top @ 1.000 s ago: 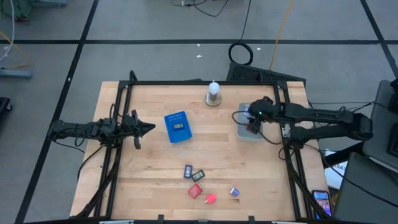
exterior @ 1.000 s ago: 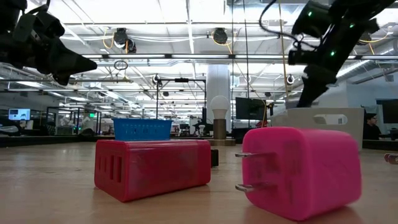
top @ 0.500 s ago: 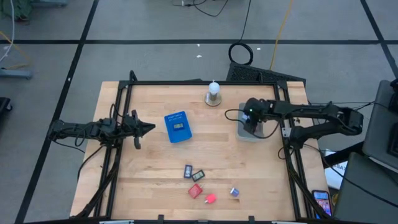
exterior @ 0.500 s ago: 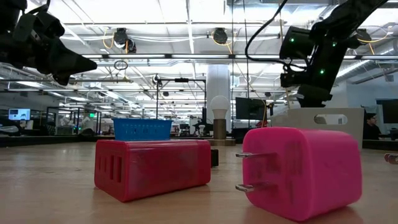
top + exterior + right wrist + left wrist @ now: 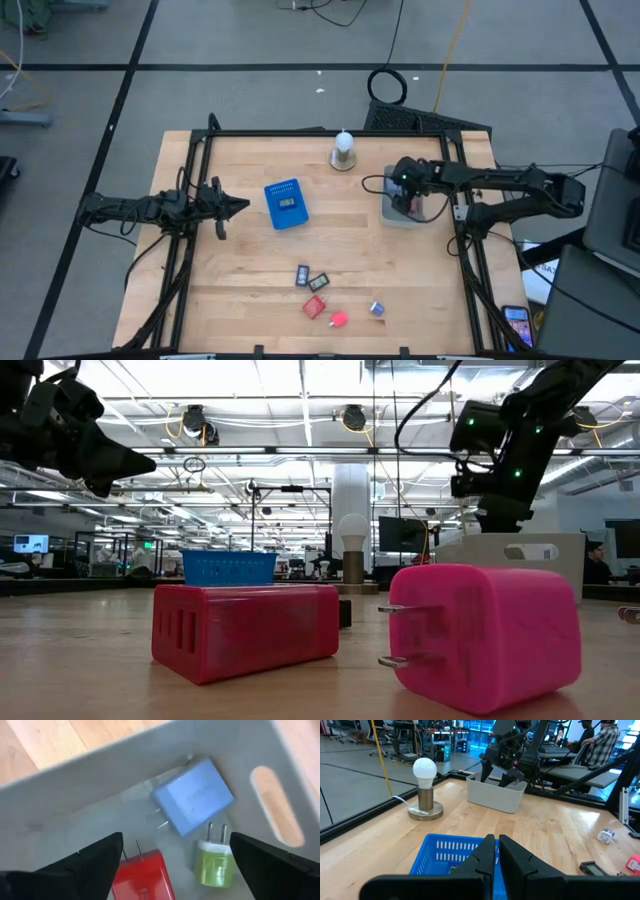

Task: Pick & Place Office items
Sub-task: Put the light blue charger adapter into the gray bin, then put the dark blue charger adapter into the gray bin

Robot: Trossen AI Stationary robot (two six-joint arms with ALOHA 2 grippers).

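Note:
The office items are small plug-in blocks. Two dark grey digital displays, a red block (image 5: 316, 307), a pink one (image 5: 338, 320) and a purple-and-white one (image 5: 377, 309) lie flat on the table near its front edge. A light blue one (image 5: 192, 795), a green one (image 5: 215, 865) and another red one (image 5: 142, 875) lie on the floor of the grey bin (image 5: 390, 214). My right gripper (image 5: 175, 870) hangs open over that bin (image 5: 100, 775), pointing steeply down, with nothing between its fingers. My left gripper (image 5: 240, 207) waits at the table's left, shut and level.
A blue basket (image 5: 286, 203) stands left of the table's middle, just ahead of my left gripper (image 5: 497, 855). A white bulb on a round base (image 5: 343, 150) stands at the far edge. A black frame (image 5: 320, 132) borders the table. People sit in the room beyond.
My right gripper has sunk toward the grey bin and shifted a little toward the table's left, tipping more steeply downward, and is still moving over the bin.

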